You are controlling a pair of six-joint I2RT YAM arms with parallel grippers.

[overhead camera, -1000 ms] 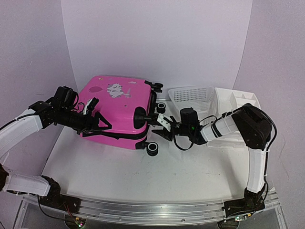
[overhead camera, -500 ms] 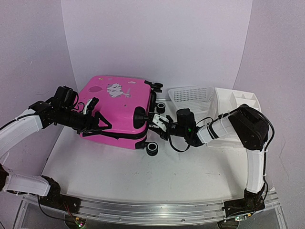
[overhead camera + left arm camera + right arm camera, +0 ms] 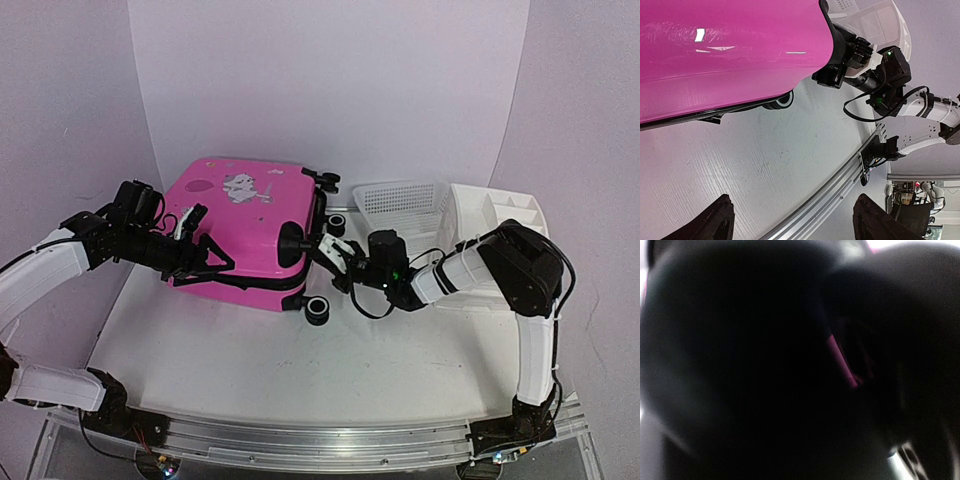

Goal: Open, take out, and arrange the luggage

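Luggage (image 3: pixel 245 215): pink, closed, flat on worktop (image 3: pixel 300 360), left of centre.
Left end effector (image 3: pixel 208 242): spread, at its near-left side.
Right end effector (image 3: pixel 332 250): pressed together against its wheel end; you can't see any catch.

White table in a pale, curved booth

A smooth white backdrop (image 3: pixel 330 90) curves up behind the white table (image 3: pixel 300 370), with lilac-tinted walls (image 3: pixel 60 100) on either side. The light is soft and even, and shadows are faint. The tabletop shows scuffs and fine streaks. A silver metal rail (image 3: pixel 320 440) runs along its near edge. Beyond it, the left wrist view shows blurred room clutter (image 3: pixel 910 197).
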